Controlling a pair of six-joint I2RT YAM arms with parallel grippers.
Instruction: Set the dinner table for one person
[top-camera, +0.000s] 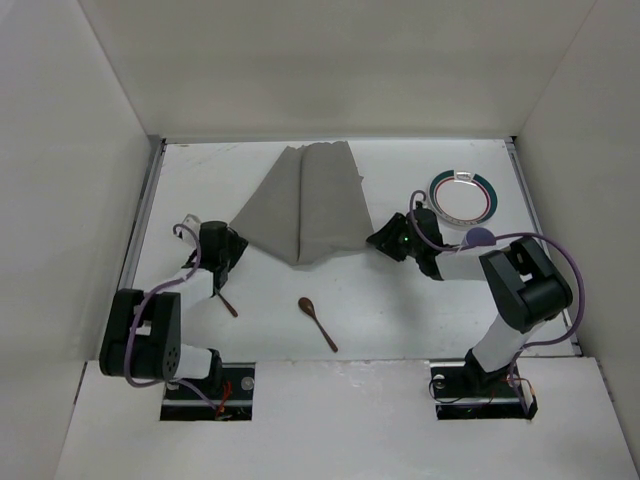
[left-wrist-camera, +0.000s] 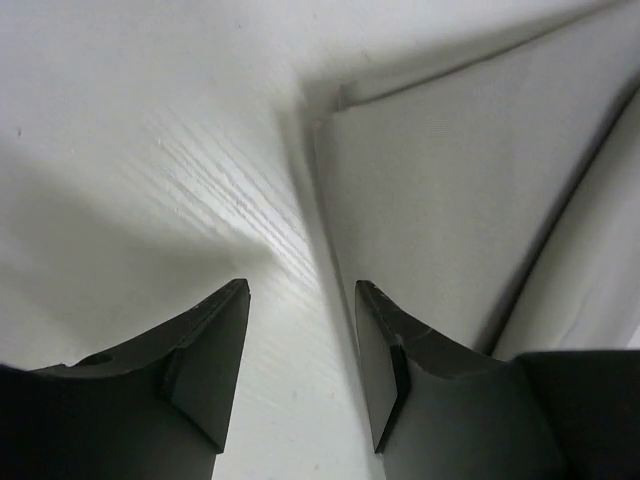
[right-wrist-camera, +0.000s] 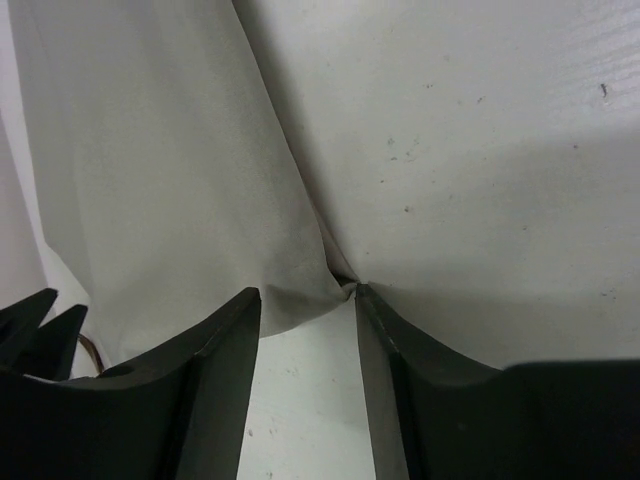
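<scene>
The grey cloth placemat (top-camera: 305, 200) lies folded and rumpled on the white dinner table (top-camera: 420, 310), at mid-back. My left gripper (top-camera: 233, 243) is open at the mat's left corner; in the left wrist view the mat's edge (left-wrist-camera: 450, 200) runs just beside the right finger (left-wrist-camera: 385, 350), with bare table (left-wrist-camera: 150, 150) between the jaws (left-wrist-camera: 300, 290). My right gripper (top-camera: 379, 238) is open at the mat's right corner. In the right wrist view that corner (right-wrist-camera: 300, 300) sits between the fingertips (right-wrist-camera: 308, 295), touching the right one.
A white plate with a teal rim (top-camera: 461, 194) stands at the back right. One brown spoon (top-camera: 318, 322) lies near the front middle, another (top-camera: 228, 303) by the left arm. A small purple object (top-camera: 479, 237) lies by the right arm. White walls surround the table.
</scene>
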